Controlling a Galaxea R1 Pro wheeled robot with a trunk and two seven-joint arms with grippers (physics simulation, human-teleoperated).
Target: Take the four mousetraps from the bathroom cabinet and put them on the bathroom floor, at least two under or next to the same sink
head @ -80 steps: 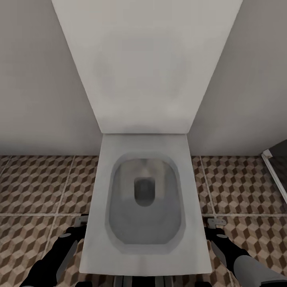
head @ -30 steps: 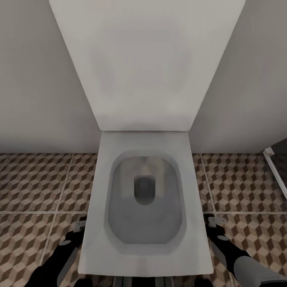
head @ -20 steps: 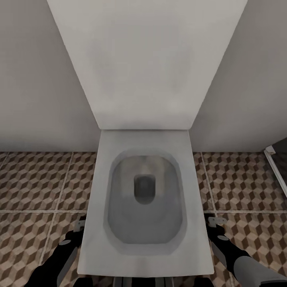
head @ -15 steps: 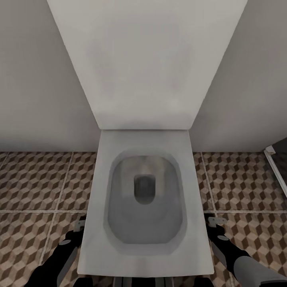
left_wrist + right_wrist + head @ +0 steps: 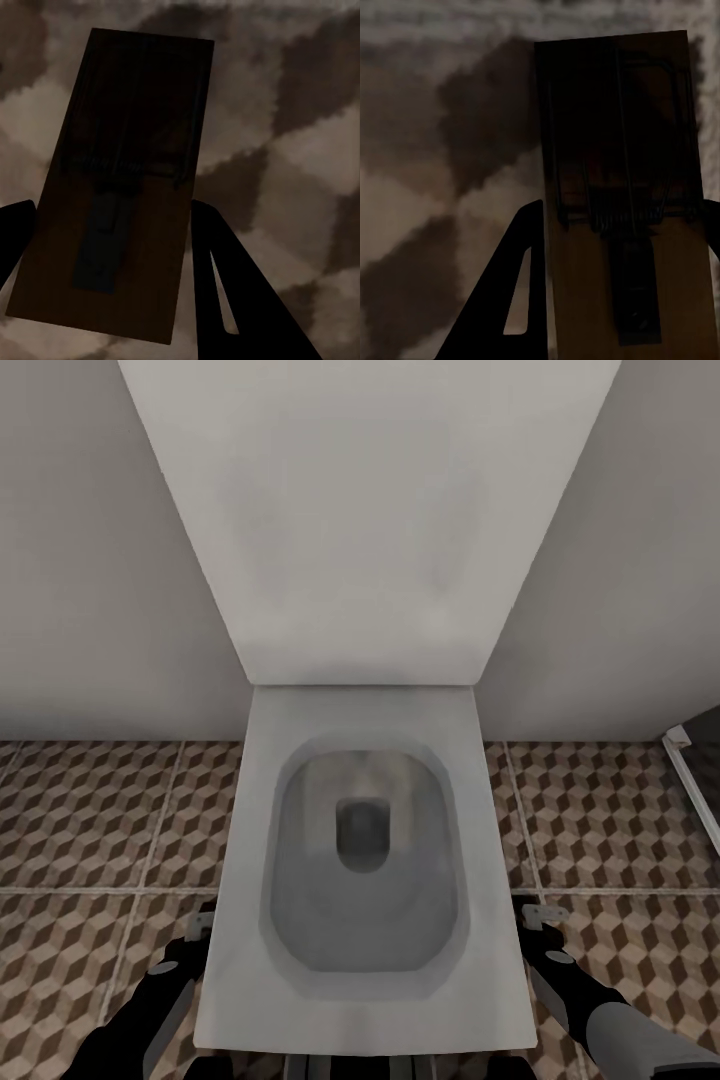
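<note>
Carrying step: each gripper, left (image 5: pixel 112 247) and right (image 5: pixel 619 270), grasps a mousetrap (image 5: pixel 120 187) (image 5: pixel 622 187) beside the toilet (image 5: pixel 365 860); next, find the sink.

You're looking straight down on a white toilet (image 5: pixel 365 1000) — its lid (image 5: pixel 365 510) is raised and leans back against the pale wall (image 5: pixel 90 560) behind it. The bowl is open, with a dark drain (image 5: pixel 362 835) at its centre. At the far right edge there's a white frame (image 5: pixel 693 780) — what it belongs to is unclear.
</note>
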